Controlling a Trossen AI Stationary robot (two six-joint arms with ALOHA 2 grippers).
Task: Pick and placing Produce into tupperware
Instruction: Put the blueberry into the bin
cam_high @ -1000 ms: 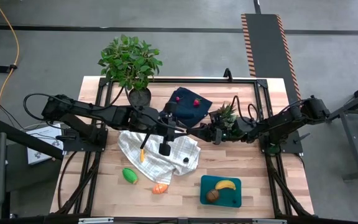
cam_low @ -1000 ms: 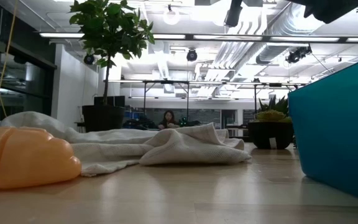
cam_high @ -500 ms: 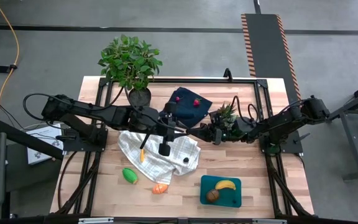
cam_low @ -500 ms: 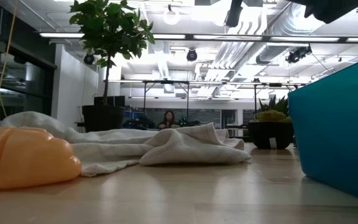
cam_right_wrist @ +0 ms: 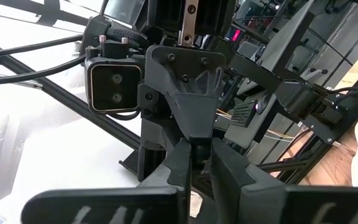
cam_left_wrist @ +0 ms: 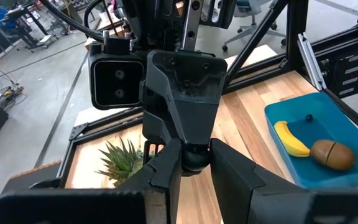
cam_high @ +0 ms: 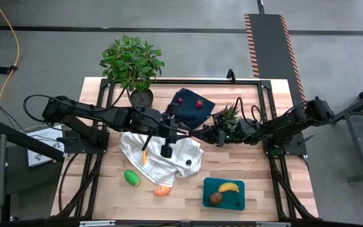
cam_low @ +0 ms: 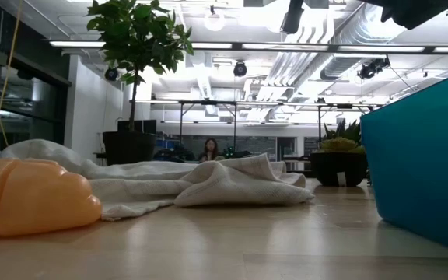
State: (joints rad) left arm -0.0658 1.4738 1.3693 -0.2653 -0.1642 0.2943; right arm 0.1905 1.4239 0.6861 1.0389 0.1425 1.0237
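Above the table's middle, my left gripper (cam_high: 193, 132) and my right gripper (cam_high: 202, 133) meet tip to tip, both shut on one small dark round berry (cam_left_wrist: 194, 158). The teal tupperware (cam_high: 208, 186) stands near the front edge and holds a yellow banana (cam_high: 228, 186), a brown round piece (cam_high: 215, 198) and a small dark berry (cam_left_wrist: 307, 117). A green piece (cam_high: 132, 178) and an orange piece (cam_high: 162, 190) lie on the bare wood. Two red berries (cam_high: 199, 103) rest on a dark navy cloth (cam_high: 191, 108). My left gripper pinches the dark berry's two sides (cam_left_wrist: 185, 160) between its two fingers, coming from the table's left and slanting slightly down. The berry is lifted clear, high above the white cloth. My right gripper closes on the same berry from the table's right, slanting slightly up. Its own fingers (cam_right_wrist: 182, 163) stand almost together and hide the place of contact.
A white checked cloth (cam_high: 162, 156) lies crumpled under the grippers, with an orange stick-shaped piece (cam_high: 144, 156) and another dark berry (cam_high: 188, 162) on it. A large leafy potted plant (cam_high: 132, 63) stands far left, a small spiky plant (cam_high: 229, 116) right of the navy cloth.
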